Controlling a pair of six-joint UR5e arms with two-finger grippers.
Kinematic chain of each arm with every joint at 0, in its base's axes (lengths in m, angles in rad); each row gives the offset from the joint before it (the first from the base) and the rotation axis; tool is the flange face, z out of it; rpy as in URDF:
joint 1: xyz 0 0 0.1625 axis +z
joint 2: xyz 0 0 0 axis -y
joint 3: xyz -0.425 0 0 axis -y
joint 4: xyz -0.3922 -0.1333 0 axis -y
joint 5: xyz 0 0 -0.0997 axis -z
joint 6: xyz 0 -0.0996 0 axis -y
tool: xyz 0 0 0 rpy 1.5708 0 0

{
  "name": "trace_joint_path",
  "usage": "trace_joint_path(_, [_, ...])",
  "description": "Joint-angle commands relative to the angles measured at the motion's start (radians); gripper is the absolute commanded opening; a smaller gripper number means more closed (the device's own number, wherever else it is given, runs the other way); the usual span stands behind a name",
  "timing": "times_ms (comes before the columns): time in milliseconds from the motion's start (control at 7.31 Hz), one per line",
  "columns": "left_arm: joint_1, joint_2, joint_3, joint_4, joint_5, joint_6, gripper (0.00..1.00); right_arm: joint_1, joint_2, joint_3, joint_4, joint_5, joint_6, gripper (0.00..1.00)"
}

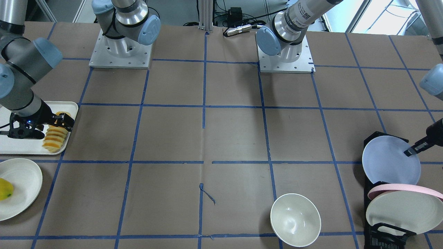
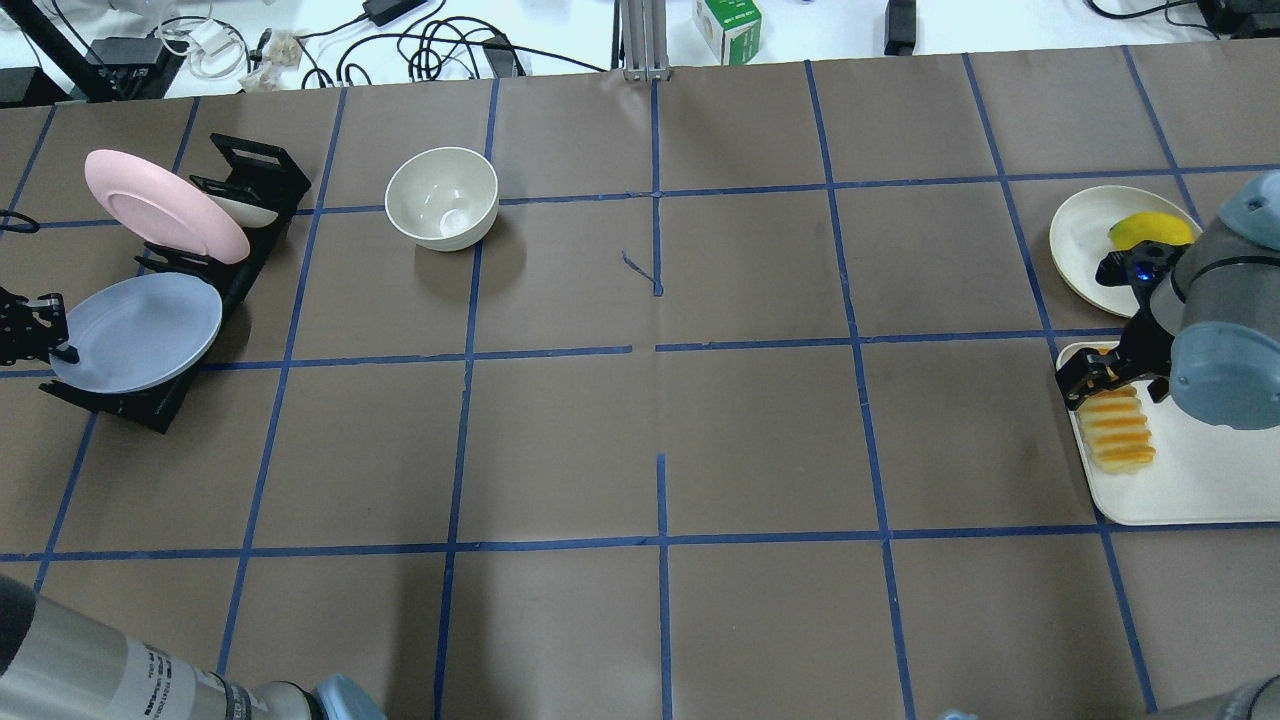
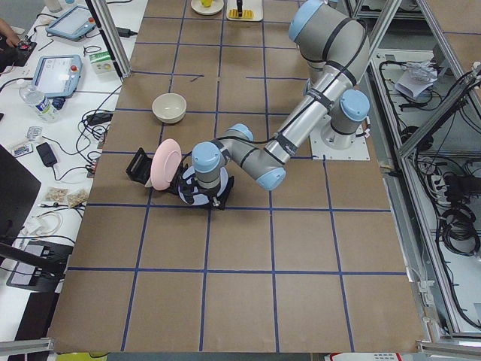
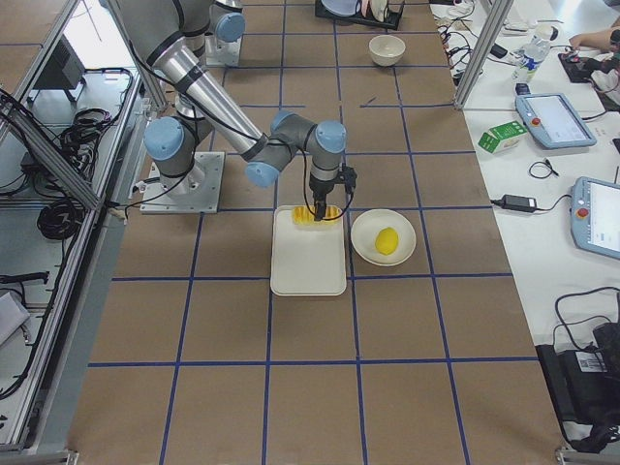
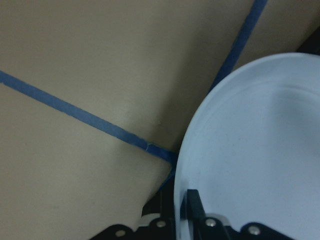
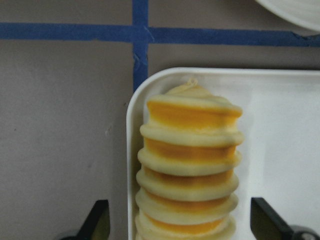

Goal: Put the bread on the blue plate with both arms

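Slippage worries me: right gripper [image 6: 184,221] gapes empty astride the bread [image 6: 190,160], left gripper [image 1: 412,149] straddles the blue plate [image 1: 387,162] at its rim (pinched? I cannot tell).

Table [image 1: 173,138] wearing matt brown paper, blue tape [image 1: 204,86] lines. Blue plate [image 1: 386,164] looking matt, smooth; bowl [image 1: 295,220] shining glossy. Bread [image 6: 187,165] showing ridged surface. Tray [image 6: 280,150] looking smooth plastic. Left arm [image 1: 301,15] gleaming metal.
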Motion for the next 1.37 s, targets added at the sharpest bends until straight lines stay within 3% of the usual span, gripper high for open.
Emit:
trace_joint_path(0, [0.004, 0.019, 0.0, -0.017, 0.004, 0.008, 0.0, -0.021, 0.018, 0.001, 0.001, -0.002, -0.018, 1.0])
trace_joint_path(137, [0.004, 0.037, 0.0, -0.053, 0.001, 0.011, 0.0, -0.06, 0.023, 0.0, 0.003, 0.0, -0.034, 1.0])
trace_joint_path(274, [0.006, 0.063, 0.009, -0.098, -0.001, 0.02, 0.0, -0.063, 0.024, -0.001, 0.001, 0.0, -0.036, 0.89])
trace_joint_path(547, [0.007, 0.129, 0.035, -0.204, 0.007, 0.026, 0.0, -0.065, 0.029, -0.005, 0.012, 0.012, -0.041, 0.51])
trace_joint_path(821, [0.024, 0.122, 0.023, -0.212, -0.002, 0.026, 0.0, -0.063, 0.027, -0.008, 0.015, 0.017, -0.039, 0.07])
trace_joint_path(958, [0.024, 0.096, 0.021, -0.192, -0.002, 0.024, 0.0, -0.063, 0.02, -0.011, 0.015, 0.018, -0.039, 0.0])
trace_joint_path(1095, [0.024, 0.064, 0.032, -0.14, -0.004, 0.024, 0.0, -0.063, 0.015, -0.011, 0.015, 0.048, -0.039, 0.0])
trace_joint_path(1232, [0.024, 0.026, 0.034, -0.098, -0.005, 0.02, 0.33, -0.063, 0.012, -0.022, 0.017, 0.052, -0.039, 0.0])
